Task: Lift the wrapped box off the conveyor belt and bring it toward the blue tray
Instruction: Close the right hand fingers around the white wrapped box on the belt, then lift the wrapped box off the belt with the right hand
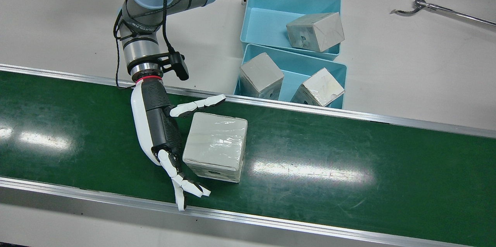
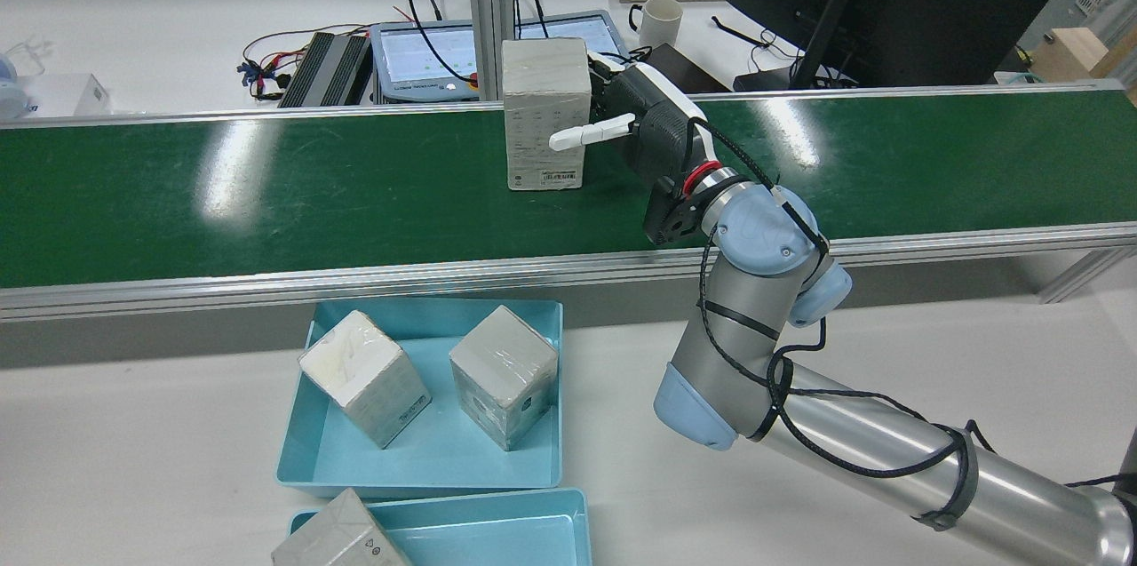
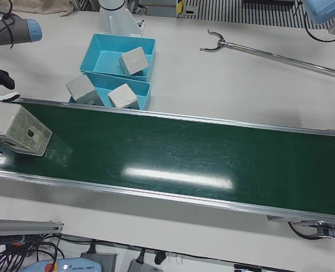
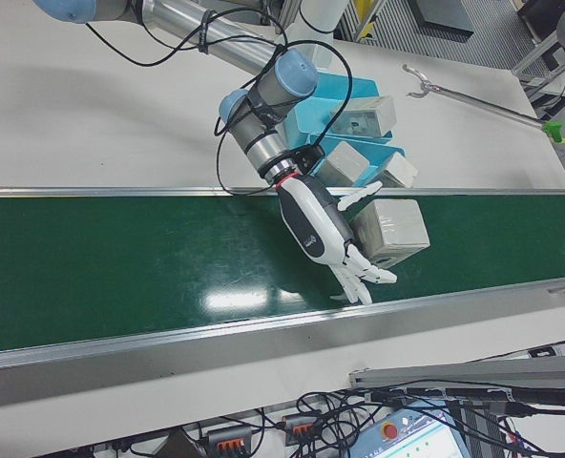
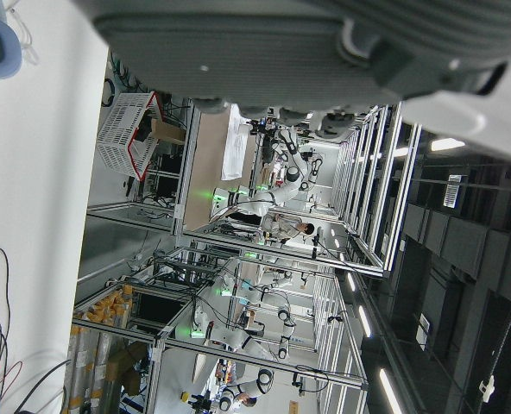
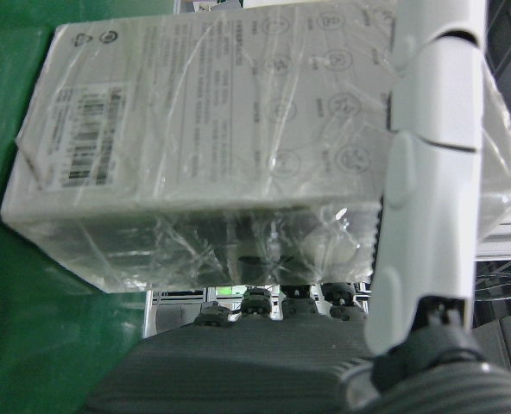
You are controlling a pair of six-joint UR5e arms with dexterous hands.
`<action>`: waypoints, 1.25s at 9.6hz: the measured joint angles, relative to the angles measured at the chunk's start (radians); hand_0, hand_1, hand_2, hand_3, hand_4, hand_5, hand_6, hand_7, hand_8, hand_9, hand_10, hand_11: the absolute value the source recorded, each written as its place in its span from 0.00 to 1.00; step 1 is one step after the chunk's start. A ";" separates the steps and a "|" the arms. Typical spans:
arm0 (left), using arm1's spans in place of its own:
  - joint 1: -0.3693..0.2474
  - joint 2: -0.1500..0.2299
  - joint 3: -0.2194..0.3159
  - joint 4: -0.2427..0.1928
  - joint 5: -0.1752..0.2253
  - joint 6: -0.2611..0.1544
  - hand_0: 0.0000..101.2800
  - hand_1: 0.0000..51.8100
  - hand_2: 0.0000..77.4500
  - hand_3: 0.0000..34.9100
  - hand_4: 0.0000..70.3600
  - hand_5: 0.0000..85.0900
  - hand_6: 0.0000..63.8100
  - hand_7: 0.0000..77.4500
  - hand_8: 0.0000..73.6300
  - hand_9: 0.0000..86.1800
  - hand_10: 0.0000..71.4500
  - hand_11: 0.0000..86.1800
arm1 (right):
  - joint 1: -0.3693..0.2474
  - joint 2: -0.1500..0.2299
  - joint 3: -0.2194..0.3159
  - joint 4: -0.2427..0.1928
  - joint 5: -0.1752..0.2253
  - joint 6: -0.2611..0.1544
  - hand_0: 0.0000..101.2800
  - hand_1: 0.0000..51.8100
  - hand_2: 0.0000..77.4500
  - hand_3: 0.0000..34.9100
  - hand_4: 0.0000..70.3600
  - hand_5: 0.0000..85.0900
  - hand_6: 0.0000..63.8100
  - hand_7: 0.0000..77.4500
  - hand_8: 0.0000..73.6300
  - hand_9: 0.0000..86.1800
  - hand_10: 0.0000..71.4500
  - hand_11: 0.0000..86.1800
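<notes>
Reaching out over the green conveyor belt point(image 1: 348, 169), the right hand point(image 1: 162, 134) lies palm-side against the wrapped box point(image 1: 216, 147), which stands on the belt. One white finger stretches along the box's tray-side face and the other fingers spread past its opposite edge, so the hand brackets the box with fingers apart; whether they press it firmly cannot be told. In the rear view the right hand point(image 2: 653, 126) is at the box's right side, with one finger laid across the printed face of the wrapped box point(image 2: 545, 113).

The right hand view shows the box's film wrapping, a barcode label and rows of small print and symbols, too fine to read. The monitor point(image 2: 888, 6) behind the belt carries the word HUAWEI.

Two blue trays point(image 1: 288, 68) sit side by side just beyond the belt's rail. Together they hold three other wrapped boxes point(image 1: 316, 31): two in the tray nearer the belt, one in the farther tray. A metal reaching tool point(image 1: 438, 6) lies on the white table point(image 1: 407, 64). The left hand appears only in its own camera view, as blurred dark casing, and is open and empty.
</notes>
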State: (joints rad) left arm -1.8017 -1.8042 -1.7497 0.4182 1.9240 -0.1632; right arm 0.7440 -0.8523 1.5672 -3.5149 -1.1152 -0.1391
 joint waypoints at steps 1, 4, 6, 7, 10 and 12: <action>0.000 0.000 0.000 0.000 0.000 0.000 0.00 0.00 0.01 0.00 0.00 0.01 0.01 0.01 0.01 0.01 0.01 0.01 | 0.000 0.000 0.000 0.000 0.000 -0.002 0.47 0.24 0.06 0.00 0.14 0.19 0.09 0.26 0.03 0.03 0.00 0.01; 0.000 0.000 0.000 0.000 0.000 0.000 0.00 0.00 0.01 0.00 0.00 0.01 0.01 0.01 0.01 0.01 0.01 0.01 | 0.000 0.000 -0.001 -0.003 0.000 -0.005 0.58 0.58 0.20 0.01 0.28 0.38 0.26 0.44 0.10 0.11 0.12 0.01; 0.000 0.000 0.000 0.000 0.000 0.000 0.00 0.00 0.01 0.00 0.00 0.01 0.01 0.01 0.01 0.01 0.00 0.01 | 0.000 0.000 -0.004 -0.007 -0.001 -0.004 0.63 0.48 0.30 0.00 0.36 0.44 0.36 0.48 0.39 0.40 0.30 0.07; 0.000 0.000 0.000 0.000 0.000 0.000 0.00 0.00 0.01 0.00 0.00 0.01 0.01 0.01 0.01 0.01 0.00 0.01 | 0.001 -0.001 -0.004 -0.009 -0.003 -0.001 0.63 0.40 0.33 0.00 0.40 0.46 0.39 0.49 0.44 0.41 0.37 0.20; 0.000 0.000 0.000 0.000 0.000 0.000 0.00 0.00 0.01 0.00 0.00 0.01 0.01 0.01 0.01 0.01 0.00 0.01 | 0.020 -0.001 0.063 -0.044 -0.009 0.003 0.53 0.35 0.34 0.01 0.39 0.60 0.51 0.58 0.59 0.49 0.63 0.38; 0.000 0.000 0.000 0.000 0.000 0.000 0.00 0.00 0.01 0.00 0.00 0.01 0.01 0.01 0.01 0.01 0.00 0.01 | 0.022 -0.001 0.162 -0.098 -0.010 0.004 0.51 0.35 0.34 0.01 0.37 0.64 0.55 0.61 0.64 0.53 0.69 0.42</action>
State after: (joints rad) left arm -1.8017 -1.8042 -1.7497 0.4182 1.9240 -0.1632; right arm 0.7663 -0.8530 1.7290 -3.6125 -1.1249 -0.1354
